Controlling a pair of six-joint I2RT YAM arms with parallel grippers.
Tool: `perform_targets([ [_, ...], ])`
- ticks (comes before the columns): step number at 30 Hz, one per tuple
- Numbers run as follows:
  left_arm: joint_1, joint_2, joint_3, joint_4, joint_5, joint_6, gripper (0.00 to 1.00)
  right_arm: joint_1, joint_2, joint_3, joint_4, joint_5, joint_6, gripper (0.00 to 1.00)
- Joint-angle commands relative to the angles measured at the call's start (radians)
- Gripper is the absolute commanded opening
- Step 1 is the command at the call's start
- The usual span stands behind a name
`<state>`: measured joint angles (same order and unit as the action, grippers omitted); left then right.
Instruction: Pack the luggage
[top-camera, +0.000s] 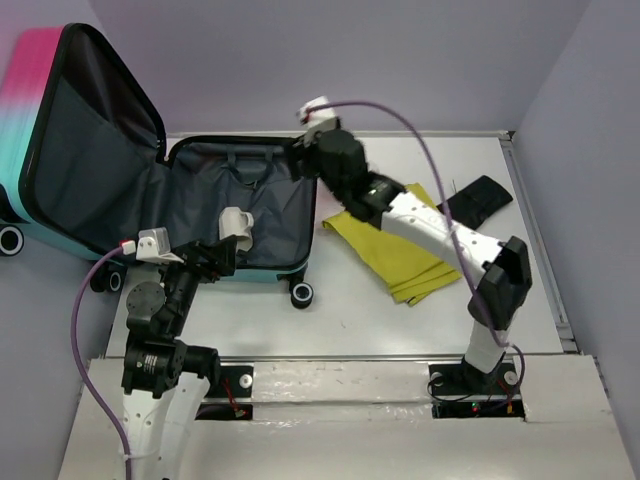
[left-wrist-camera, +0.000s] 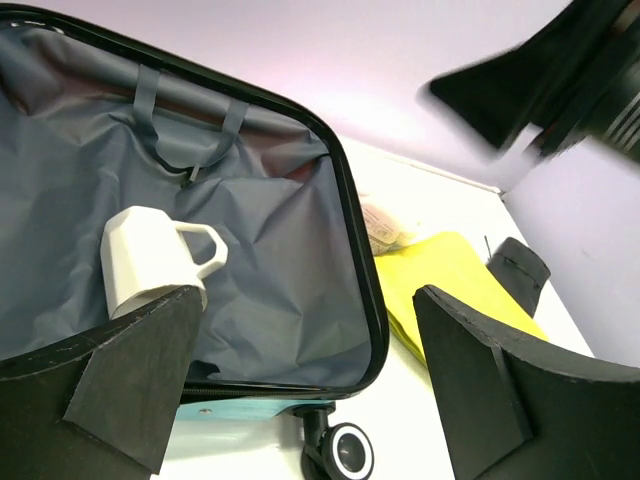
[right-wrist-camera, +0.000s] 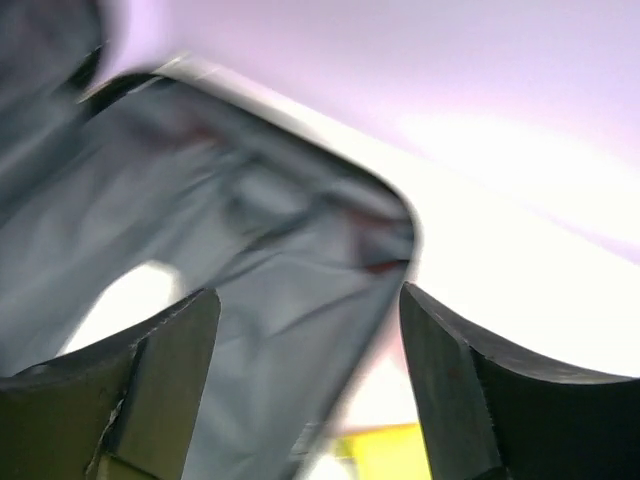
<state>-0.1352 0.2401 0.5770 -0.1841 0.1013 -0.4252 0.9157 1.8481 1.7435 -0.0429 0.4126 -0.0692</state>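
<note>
The luggage (top-camera: 215, 195) lies open at the left. Its pink-to-teal lid (top-camera: 30, 120) stands upright and its grey-lined base lies flat on the table. A white mug (top-camera: 237, 224) lies inside the base near the front. My left gripper (top-camera: 222, 254) is open and empty just in front of the mug; in the left wrist view the mug (left-wrist-camera: 150, 258) sits beside my left finger (left-wrist-camera: 140, 370), over the lining (left-wrist-camera: 270, 250). My right gripper (top-camera: 303, 150) is open and empty above the base's far right corner. The right wrist view is blurred and shows the lining (right-wrist-camera: 260, 250).
A folded yellow cloth (top-camera: 398, 255) lies on the table right of the luggage, also in the left wrist view (left-wrist-camera: 450, 280). A black pouch (top-camera: 478, 200) lies at the far right. A small crinkly packet (left-wrist-camera: 385, 228) lies by the luggage rim. A black wheel (top-camera: 301, 294) sticks out in front.
</note>
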Motion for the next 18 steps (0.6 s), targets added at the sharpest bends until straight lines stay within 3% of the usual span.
perform_targets([
  [1,0.006,0.018,0.037,0.044,0.041,0.003,0.99,-0.250,-0.043,-0.002,-0.233,-0.046,0.225,0.84],
  [6,0.003,0.065,0.037,0.052,0.095,0.008,0.99,-0.446,0.022,0.020,-0.301,-0.099,0.275,0.90],
  [18,-0.009,0.154,0.038,0.054,0.143,0.017,0.99,-0.554,0.310,0.140,-0.253,-0.369,0.333,0.85],
])
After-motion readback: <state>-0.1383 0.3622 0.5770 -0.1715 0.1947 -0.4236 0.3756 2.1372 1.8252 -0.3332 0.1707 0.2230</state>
